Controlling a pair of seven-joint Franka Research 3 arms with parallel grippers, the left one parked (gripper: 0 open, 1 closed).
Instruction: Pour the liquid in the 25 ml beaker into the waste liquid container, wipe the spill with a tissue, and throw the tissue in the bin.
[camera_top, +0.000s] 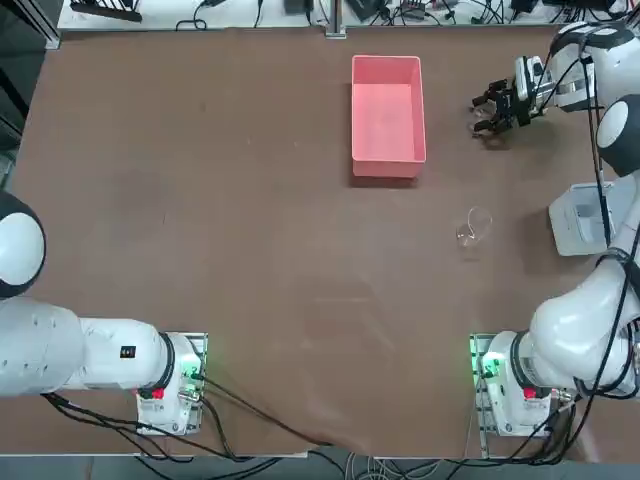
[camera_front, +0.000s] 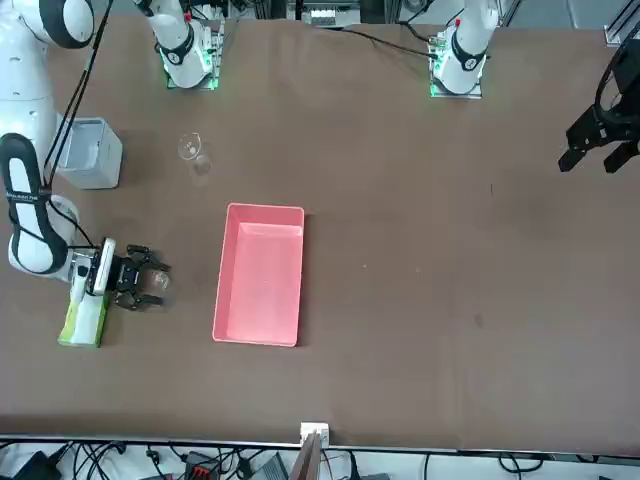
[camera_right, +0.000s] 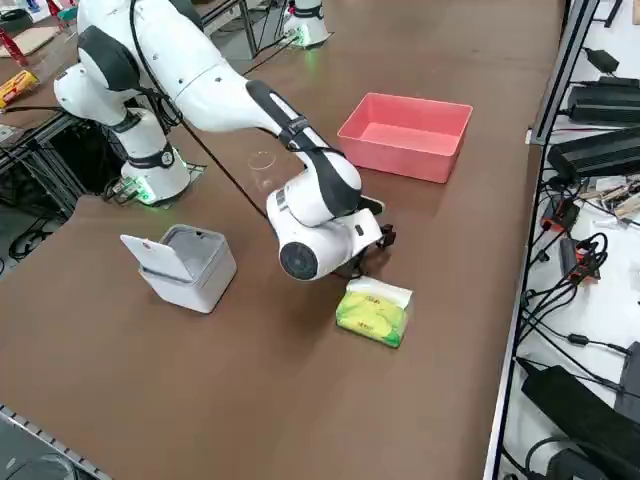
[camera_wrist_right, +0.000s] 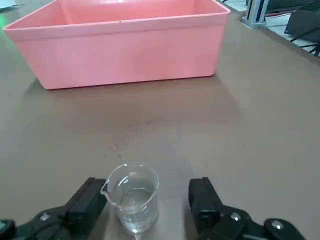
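Note:
The 25 ml beaker (camera_wrist_right: 134, 197), tiny and clear with some liquid in it, stands upright on the brown table. My right gripper (camera_wrist_right: 147, 200) is open and low over the table, one black finger on each side of the beaker and neither touching it. In the top view the gripper (camera_top: 495, 108) is right of the waste liquid container (camera_top: 388, 150), a pink low-walled tray with nothing in it. That tray (camera_wrist_right: 120, 50) lies just beyond the beaker in the wrist view. The gripper (camera_front: 140, 278) is also seen from the front, left of the tray (camera_front: 258, 330). The tissue is out of the wrist view.
A larger clear beaker (camera_top: 475, 227) stands nearer the arm's base. A white bin (camera_right: 185, 265) has its lid open. A green tissue pack (camera_right: 373, 310) lies beside the wrist. A small wet spot (camera_wrist_right: 114, 147) shows between beaker and tray.

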